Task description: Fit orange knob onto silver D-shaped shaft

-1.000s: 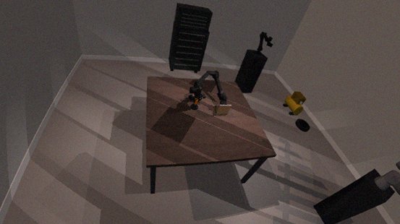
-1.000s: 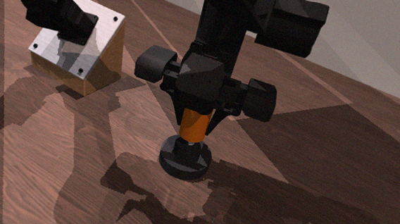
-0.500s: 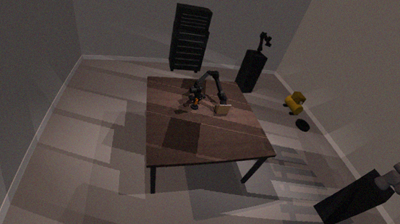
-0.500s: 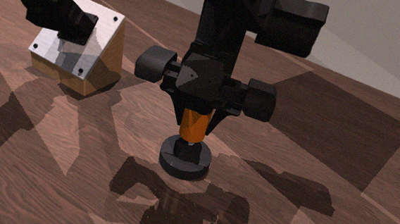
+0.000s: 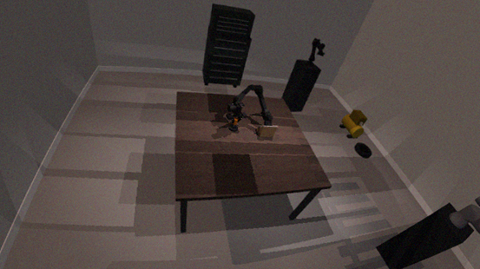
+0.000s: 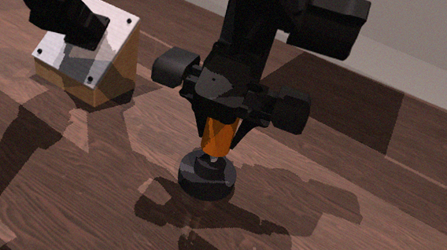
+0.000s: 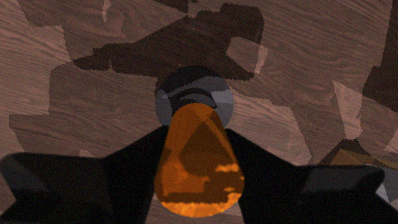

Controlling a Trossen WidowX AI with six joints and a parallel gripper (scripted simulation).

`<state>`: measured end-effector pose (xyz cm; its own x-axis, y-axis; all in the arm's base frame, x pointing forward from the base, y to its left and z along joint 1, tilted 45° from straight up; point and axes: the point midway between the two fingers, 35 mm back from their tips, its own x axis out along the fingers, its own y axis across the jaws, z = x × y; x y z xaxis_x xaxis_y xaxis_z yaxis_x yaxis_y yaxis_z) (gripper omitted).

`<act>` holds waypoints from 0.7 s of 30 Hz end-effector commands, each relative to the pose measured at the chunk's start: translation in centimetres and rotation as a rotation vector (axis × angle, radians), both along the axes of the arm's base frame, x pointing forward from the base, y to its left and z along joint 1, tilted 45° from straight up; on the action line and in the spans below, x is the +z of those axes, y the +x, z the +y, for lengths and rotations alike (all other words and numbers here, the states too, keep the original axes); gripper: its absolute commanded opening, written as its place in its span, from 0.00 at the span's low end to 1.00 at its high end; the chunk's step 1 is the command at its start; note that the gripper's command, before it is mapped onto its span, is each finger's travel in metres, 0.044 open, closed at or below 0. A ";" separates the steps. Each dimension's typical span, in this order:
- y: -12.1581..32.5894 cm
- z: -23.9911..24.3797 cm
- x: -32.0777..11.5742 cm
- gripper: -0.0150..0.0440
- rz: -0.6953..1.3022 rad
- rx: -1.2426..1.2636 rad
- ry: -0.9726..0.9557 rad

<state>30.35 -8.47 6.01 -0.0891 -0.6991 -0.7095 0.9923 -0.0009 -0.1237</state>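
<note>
The orange knob (image 5: 235, 122) (image 6: 219, 137) (image 7: 198, 160) is upright between the fingers of my gripper (image 6: 219, 138) (image 7: 196, 132), which is shut on it. The dark round pedestal (image 6: 206, 188) (image 7: 225, 103) stands on the table, directly below the knob. In the exterior view a small bit of the silver shaft (image 6: 214, 159) shows between the knob's lower end and the pedestal's raised middle. The knob is not down on the pedestal. Its underside hole and the shaft's flat side are hidden, so their alignment cannot be told.
A wooden block with a sloped metal plate (image 5: 267, 131) (image 6: 125, 35) stands on the wooden table (image 5: 194, 165) beside the pedestal, with part of the arm in front of it in the exterior view. A dark cabinet (image 5: 228, 46) stands behind the table.
</note>
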 end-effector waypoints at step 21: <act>0.0 -0.2 -0.2 0.25 -0.056 -0.054 -0.006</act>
<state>30.30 -8.67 5.81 -0.0878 -0.6982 -0.7105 0.9954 -0.0333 -0.0904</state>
